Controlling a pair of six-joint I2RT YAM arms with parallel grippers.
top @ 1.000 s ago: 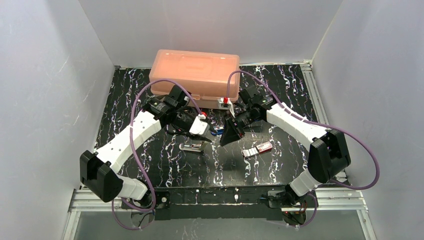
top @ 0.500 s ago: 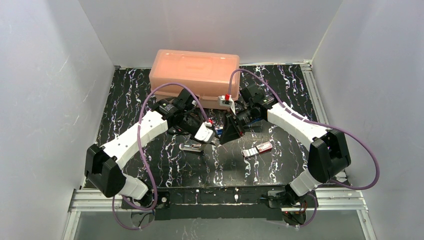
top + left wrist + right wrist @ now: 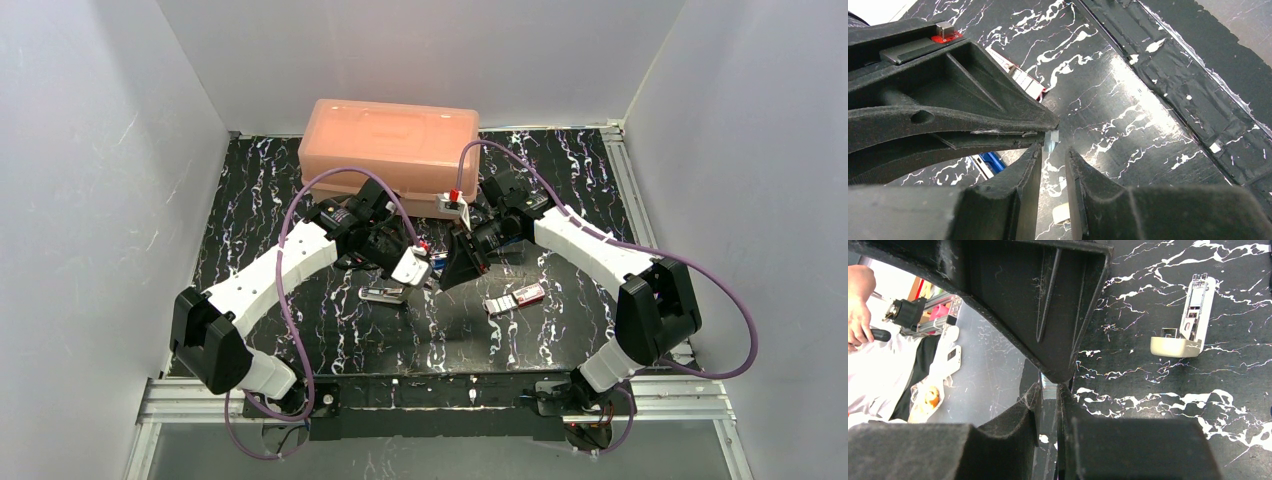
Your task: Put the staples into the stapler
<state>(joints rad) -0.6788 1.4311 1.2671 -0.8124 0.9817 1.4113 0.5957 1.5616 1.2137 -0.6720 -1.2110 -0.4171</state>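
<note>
My right gripper [image 3: 452, 272] is shut on a short silvery strip of staples [image 3: 1049, 388] and holds it above the table. My left gripper [image 3: 428, 268] meets it tip to tip. Its jaws are a little apart, with the end of the strip [image 3: 1050, 141] between the fingertips [image 3: 1034, 156]. The pink-red staples box [image 3: 517, 297] with its white tray slid out lies on the table to the right, and also shows in the left wrist view [image 3: 1020, 80]. A beige and silver stapler [image 3: 383, 293] lies open below the left gripper, and shows in the right wrist view [image 3: 1188, 325].
A large orange plastic case [image 3: 390, 145] stands at the back of the black marbled table [image 3: 560, 340]. A small blue stapler [image 3: 437, 261] lies under the two grippers, also in the left wrist view [image 3: 993, 162]. White walls close in left and right.
My left gripper has moved a little down and is closing, its tips at the right gripper's tips. The right gripper has hardly moved and still holds the strip.
</note>
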